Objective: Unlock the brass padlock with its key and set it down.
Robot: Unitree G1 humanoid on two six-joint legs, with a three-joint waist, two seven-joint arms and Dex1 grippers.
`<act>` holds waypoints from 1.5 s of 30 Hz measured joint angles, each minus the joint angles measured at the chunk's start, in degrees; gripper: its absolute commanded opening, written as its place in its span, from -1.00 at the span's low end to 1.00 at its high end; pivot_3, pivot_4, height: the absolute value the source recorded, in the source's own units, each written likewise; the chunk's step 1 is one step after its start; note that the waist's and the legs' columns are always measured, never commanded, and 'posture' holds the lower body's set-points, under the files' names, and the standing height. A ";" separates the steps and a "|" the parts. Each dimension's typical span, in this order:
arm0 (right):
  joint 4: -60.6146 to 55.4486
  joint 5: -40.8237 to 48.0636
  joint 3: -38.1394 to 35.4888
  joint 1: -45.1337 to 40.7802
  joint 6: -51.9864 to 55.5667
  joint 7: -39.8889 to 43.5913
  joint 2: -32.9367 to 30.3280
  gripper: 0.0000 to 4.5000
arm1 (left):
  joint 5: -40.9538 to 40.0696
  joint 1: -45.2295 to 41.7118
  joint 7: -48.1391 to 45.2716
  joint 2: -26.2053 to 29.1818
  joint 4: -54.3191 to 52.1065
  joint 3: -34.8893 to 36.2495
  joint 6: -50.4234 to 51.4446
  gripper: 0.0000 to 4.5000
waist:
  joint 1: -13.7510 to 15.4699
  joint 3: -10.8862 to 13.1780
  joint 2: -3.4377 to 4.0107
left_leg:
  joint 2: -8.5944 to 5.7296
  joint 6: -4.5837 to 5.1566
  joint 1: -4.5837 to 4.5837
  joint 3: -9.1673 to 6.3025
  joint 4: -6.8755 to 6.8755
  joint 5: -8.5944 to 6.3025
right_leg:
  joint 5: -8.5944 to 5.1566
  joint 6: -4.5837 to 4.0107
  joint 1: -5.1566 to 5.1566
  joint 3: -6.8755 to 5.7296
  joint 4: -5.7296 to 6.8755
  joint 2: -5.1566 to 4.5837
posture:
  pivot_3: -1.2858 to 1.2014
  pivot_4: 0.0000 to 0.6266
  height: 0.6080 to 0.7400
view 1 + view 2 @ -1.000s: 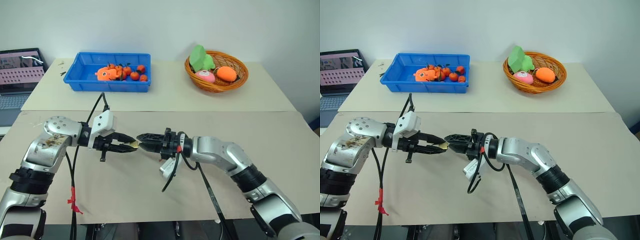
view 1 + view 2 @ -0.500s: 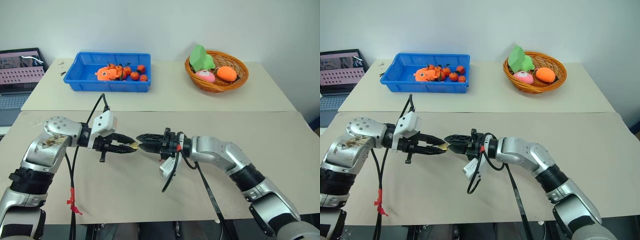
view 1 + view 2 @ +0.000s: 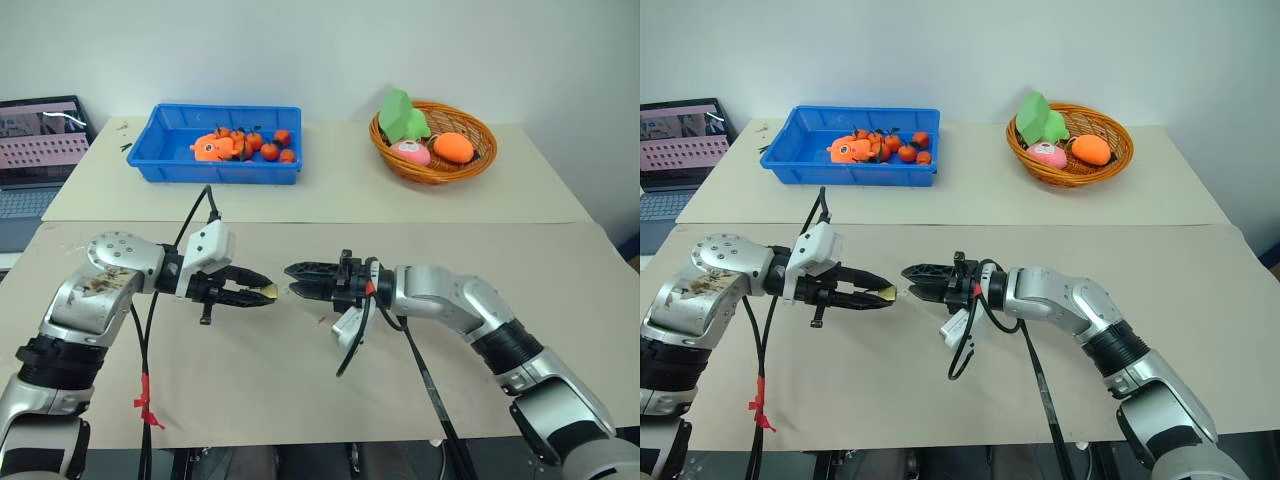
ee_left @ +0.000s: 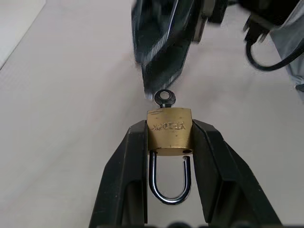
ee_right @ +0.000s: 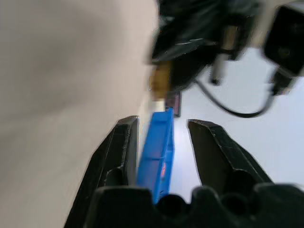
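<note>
While my left end effector (image 3: 268, 292) hangs above the near bench (image 3: 560, 270), it clenches the brass padlock (image 4: 169, 131) between its two black fingers (image 4: 128, 161), the gold body pinched on both sides and the silver shackle looping back between them. The key (image 4: 164, 99) sits in the end of the padlock that faces away from my wrist, its small round head sticking out. Far left, a laptop (image 3: 38, 140) stands open beside the rear bench, and on that bench a blue tray (image 3: 170, 170) holds small orange fruits (image 3: 262, 148).

Moving to the middle, my right end effector (image 3: 292, 270) points at the left one, tip to tip, with a small gap between it and the padlock. Its fingers (image 5: 118, 152) stand apart with nothing between them, so it is released; the key is not in its grip. A cable (image 3: 352, 345) droops from that wrist toward the bench.

Far right on the rear bench, a wicker basket (image 3: 480, 165) holds a green item (image 3: 402, 115), a pink one (image 3: 411, 152) and an orange one (image 3: 453, 147).
</note>
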 measured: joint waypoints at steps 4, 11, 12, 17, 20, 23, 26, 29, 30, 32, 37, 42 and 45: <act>0.08 -0.17 0.06 0.01 -0.19 0.05 -0.19 -0.04 | -0.51 -0.02 0.13 0.04 -0.04 0.41 0.00 -0.64 | -0.09 0.00 0.00 | 0.01 0.00 0.01 -0.02 0.00 0.00 | 0.00 -0.01 0.00 0.00 0.01 0.02 | 0.03 -0.52 1.00; -0.27 -0.44 0.92 0.01 0.09 0.93 1.96 -0.04 | -0.79 -0.04 0.31 0.02 -0.04 0.41 0.00 -0.64 | -0.04 0.00 0.00 | 0.01 0.00 0.00 -0.02 0.00 0.00 | 0.00 0.00 0.00 0.00 0.00 0.01 | 0.03 -0.52 1.00; -0.46 -0.05 0.92 0.01 0.27 1.47 2.22 -0.04 | -0.91 -0.06 0.32 0.02 -0.04 0.41 0.00 -0.64 | -0.03 0.00 0.00 | 0.01 0.00 0.00 -0.02 0.00 0.00 | 0.00 0.00 0.00 0.00 0.00 0.01 | 0.03 -0.52 1.00; -0.66 2.59 0.54 -0.01 1.75 3.57 2.11 -0.04 | -1.08 -0.39 0.43 0.02 -0.04 0.47 -0.03 -0.64 | -0.02 0.00 0.00 | 0.01 0.00 0.01 -0.02 0.00 0.00 | 0.00 0.00 0.01 0.00 0.01 0.01 | 0.03 -0.52 1.00; -0.67 3.70 -0.88 -0.27 2.91 3.85 1.99 -0.04 | -1.12 -0.43 0.46 0.01 -0.04 0.51 -0.03 -0.64 | -0.04 0.00 0.00 | 0.01 0.00 0.01 -0.02 0.00 0.00 | 0.00 0.00 0.01 0.00 0.01 0.02 | 0.03 -0.52 1.00; -0.46 4.64 -1.92 -0.36 3.89 3.84 1.99 0.18 | -1.12 -0.43 0.47 0.01 -0.04 0.51 -0.03 -0.64 | -0.06 0.00 0.00 | 0.01 0.00 0.01 -0.02 0.00 0.00 | 0.00 -0.01 0.00 0.00 0.01 0.02 | 0.03 -0.52 1.00; 1.23 4.52 -2.14 -0.47 3.85 3.39 1.43 0.55 | -1.12 -0.43 0.53 0.00 -0.04 0.51 -0.03 -0.64 | -0.03 0.00 0.00 | 0.01 0.00 0.01 -0.01 0.00 0.00 | 0.00 -0.01 0.01 0.00 0.00 0.01 | 0.03 -0.52 1.00; 1.58 4.61 -2.43 -0.48 3.85 3.42 1.27 0.97 | -1.12 -0.43 0.59 -0.01 -0.04 0.51 -0.03 -0.64 | -0.03 0.00 0.00 | 0.01 0.00 0.01 -0.02 0.00 0.00 | 0.00 -0.01 0.00 0.00 0.01 0.02 | 0.03 -0.52 1.00; 1.49 4.65 -2.43 -0.48 3.85 3.45 1.31 0.97 | -1.12 -0.43 0.61 -0.01 -0.04 0.51 -0.03 -0.64 | -0.07 0.00 0.00 | 0.01 0.00 0.01 -0.02 0.00 0.00 | 0.00 -0.01 0.00 -0.01 0.00 0.02 | 0.03 -0.52 1.00; 0.73 4.65 -2.42 -0.48 3.74 3.52 1.34 0.97 | -1.11 -0.43 0.66 -0.02 -0.04 0.50 -0.03 -0.64 | -0.15 0.00 0.00 | 0.01 0.00 0.01 -0.02 0.00 0.00 | 0.00 0.00 0.00 0.00 0.01 0.02 | 0.03 -0.52 1.00; -2.25 3.06 -2.08 -0.48 3.02 3.50 2.18 0.97 | -1.08 -0.43 0.78 -0.05 -0.02 0.50 -0.04 -0.64 | -0.12 0.00 0.00 | 0.01 0.00 0.01 -0.03 0.00 0.00 | 0.00 0.00 0.00 0.00 0.01 0.02 | 0.03 -0.52 1.00; -5.90 2.73 -0.56 -0.47 2.99 4.54 4.08 0.97 | -1.04 -0.43 0.90 -0.23 0.01 0.48 -0.15 -0.64 | -0.03 0.00 0.00 | 0.01 0.00 0.00 -0.03 0.01 0.00 | 0.00 0.00 0.00 0.00 0.02 0.01 | 0.03 -0.52 1.00; -6.46 2.69 -0.34 -0.46 3.46 4.78 5.13 0.97 | -1.02 -0.43 0.94 -0.28 0.01 0.48 -0.18 -0.64 | -0.02 0.00 0.00 | 0.01 0.00 0.01 -0.03 0.01 0.00 | 0.00 0.00 0.00 -0.01 0.03 0.02 | 0.03 -0.52 1.00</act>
